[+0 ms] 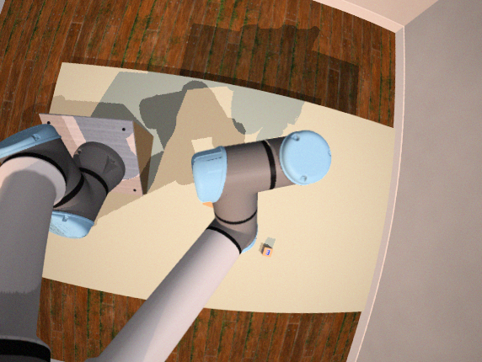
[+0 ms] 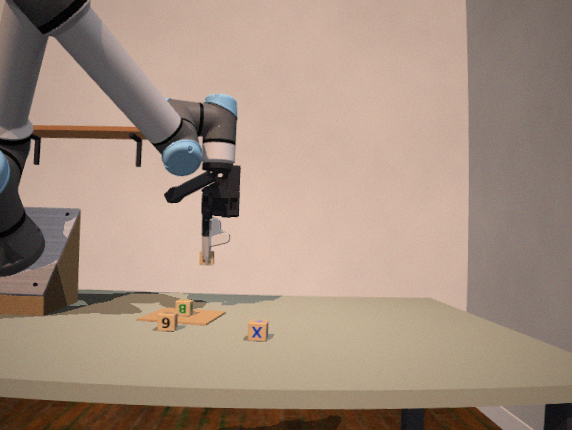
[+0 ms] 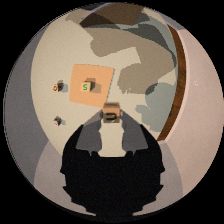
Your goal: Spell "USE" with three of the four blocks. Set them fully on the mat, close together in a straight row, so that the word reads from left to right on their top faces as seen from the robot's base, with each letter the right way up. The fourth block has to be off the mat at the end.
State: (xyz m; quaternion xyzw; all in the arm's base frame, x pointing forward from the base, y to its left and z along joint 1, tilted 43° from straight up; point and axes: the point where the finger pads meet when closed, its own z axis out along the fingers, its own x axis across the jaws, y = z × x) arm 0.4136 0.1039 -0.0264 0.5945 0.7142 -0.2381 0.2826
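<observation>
My gripper [image 2: 206, 257] [image 3: 111, 110] is shut on a wooden block [image 2: 212, 259] [image 3: 111, 113], high above the table. The block's dark letter looks like a U on its side in the wrist view. The orange mat [image 2: 207, 318] [image 3: 103, 76] carries the S block [image 2: 184, 308] [image 3: 86, 87], green S on top. The E block [image 1: 267, 252] [image 2: 258, 331] [image 3: 57, 121], blue E on top and X on one side, stands off the mat. Another block [image 2: 167, 322] [image 3: 56, 87], side marked 9, stands off the mat near its edge; its top letter is unreadable. The arm hides most of the mat in the top view.
The robot's base stands on a wedge-shaped pedestal [image 1: 139, 168] [image 2: 65, 280] at the left of the table [image 1: 329, 252] [image 2: 400, 350]. A wall shelf [image 2: 90, 131] is behind the arm.
</observation>
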